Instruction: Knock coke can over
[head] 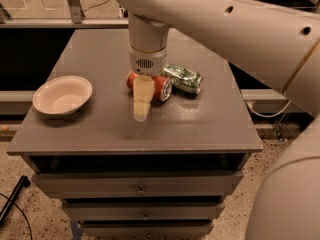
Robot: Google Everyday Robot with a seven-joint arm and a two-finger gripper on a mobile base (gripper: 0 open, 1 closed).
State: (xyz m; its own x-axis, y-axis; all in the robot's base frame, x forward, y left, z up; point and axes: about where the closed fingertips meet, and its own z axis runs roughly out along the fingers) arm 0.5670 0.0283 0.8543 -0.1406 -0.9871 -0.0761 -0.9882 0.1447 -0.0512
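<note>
Coke can (161, 87) lies already on its side at the tabletop (200, 126) middle, so the knocking seems done. Claw (141, 113) hangs just in front; apart or together, I cannot tell.

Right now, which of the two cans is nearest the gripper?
The red coke can, partly hidden behind the gripper. The green can lies beside it, clear of the gripper.

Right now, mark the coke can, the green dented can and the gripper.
coke can (160, 85), camera view, red side beside the gripper.
green dented can (183, 79), camera view, mid-body.
gripper (141, 113), camera view, lower tip, before the coke can.
</note>
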